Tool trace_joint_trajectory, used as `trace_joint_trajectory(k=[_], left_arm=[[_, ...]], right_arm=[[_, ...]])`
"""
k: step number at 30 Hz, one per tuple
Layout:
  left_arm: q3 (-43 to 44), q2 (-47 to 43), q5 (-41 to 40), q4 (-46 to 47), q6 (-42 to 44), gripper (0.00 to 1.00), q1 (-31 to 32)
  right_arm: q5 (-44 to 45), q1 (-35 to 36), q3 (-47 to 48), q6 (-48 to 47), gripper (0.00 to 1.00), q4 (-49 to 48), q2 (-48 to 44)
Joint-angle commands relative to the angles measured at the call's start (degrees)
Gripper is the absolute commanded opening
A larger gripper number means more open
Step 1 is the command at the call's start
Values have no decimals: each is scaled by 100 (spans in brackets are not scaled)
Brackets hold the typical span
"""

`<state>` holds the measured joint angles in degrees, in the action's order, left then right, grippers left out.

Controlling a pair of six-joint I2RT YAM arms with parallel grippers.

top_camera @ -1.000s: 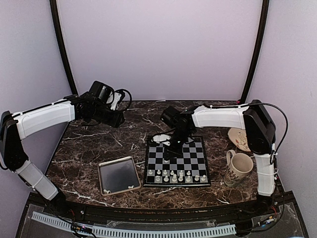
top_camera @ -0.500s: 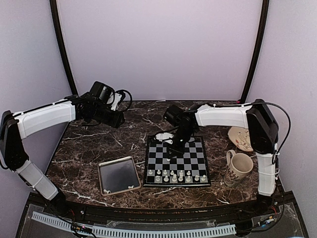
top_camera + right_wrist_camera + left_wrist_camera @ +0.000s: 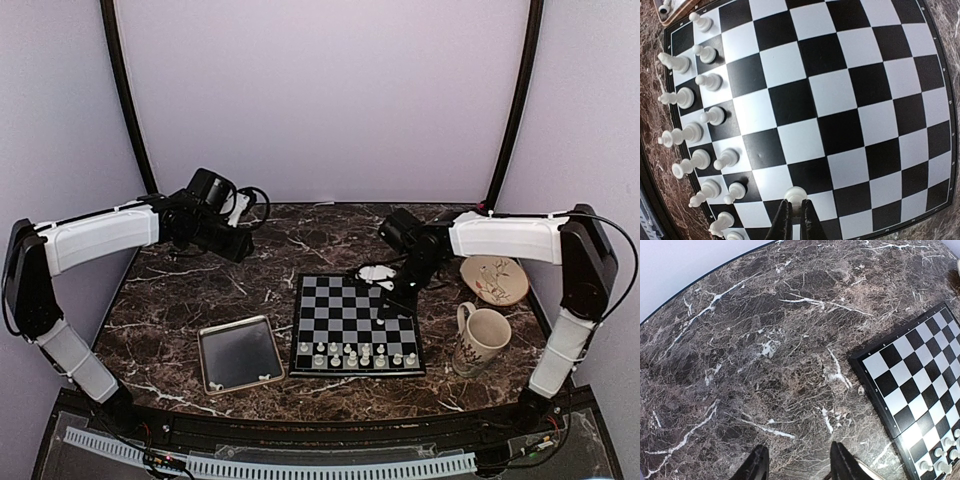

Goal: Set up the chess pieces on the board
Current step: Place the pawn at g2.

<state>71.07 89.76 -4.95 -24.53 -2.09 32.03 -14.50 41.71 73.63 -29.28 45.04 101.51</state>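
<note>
Right hand: out over the right side of the board, clamped on one whitish piece. In the wrist view, the round base of that piece on show, its head pinched between both fingers above a light square close to the board's border. Base in view below the fingertips. Lifted or resting on the square: not clear from here.

Other chess pieces: upright in two rows along the near edge of the board, well apart from the held one.

Left hand: raised over the far-left part of the surface, well apart from the board, fingers spread apart. Below it in its own wrist view, dark veined marble, with a corner of the board at right.

Also on the surface:
- Silver-rimmed tray, just beside the board's left edge.
- Mug, near the board's right edge, handle toward the board.
- Patterned saucer, beyond the mug.
</note>
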Motion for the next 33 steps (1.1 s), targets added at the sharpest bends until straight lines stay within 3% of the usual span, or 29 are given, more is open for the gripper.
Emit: trace_joint_trajectory(k=[1,15,33], left_arm=[[36,52,56,-138,77,44,3],[90,210,123,-183,77,44,5],[131,285,165,-235,87,44,4]], right_arm=[[100,-58,-397,-22,4,-83,-366],[-203,-22,-1305,-333,5,-78,-885],[-207,211,-1342,-326,7,-228,-748]])
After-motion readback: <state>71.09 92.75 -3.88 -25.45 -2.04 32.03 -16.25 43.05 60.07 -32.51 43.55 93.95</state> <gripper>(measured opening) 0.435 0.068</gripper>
